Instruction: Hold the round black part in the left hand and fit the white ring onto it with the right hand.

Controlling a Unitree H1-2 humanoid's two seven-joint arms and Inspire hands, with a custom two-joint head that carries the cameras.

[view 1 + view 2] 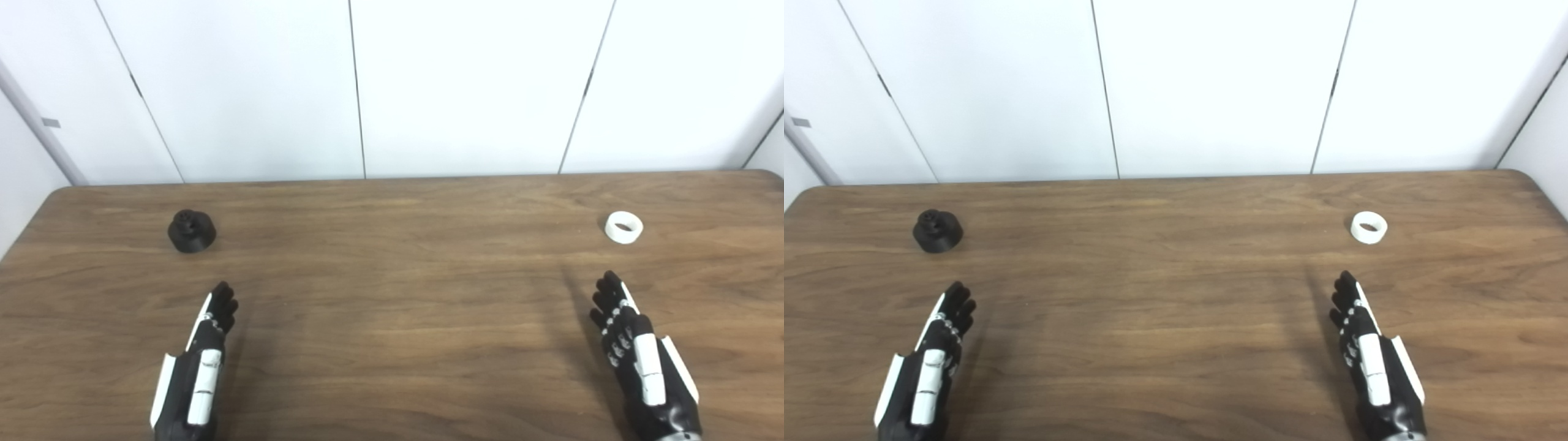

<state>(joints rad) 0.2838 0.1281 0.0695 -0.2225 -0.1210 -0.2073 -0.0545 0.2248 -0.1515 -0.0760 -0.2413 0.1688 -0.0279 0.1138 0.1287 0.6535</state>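
The left hand (199, 361) and the right hand (637, 355) are reaching out flat, fingers straight, holding nothing (the round black part (192, 231) and the white ring (623, 227) are sitting far apart on the wooden table (398, 294)).

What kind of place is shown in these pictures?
Probably a robot test bench in a lab or office: a bare wooden table against plain white wall panels, with only a round black part and a white ring laid out.
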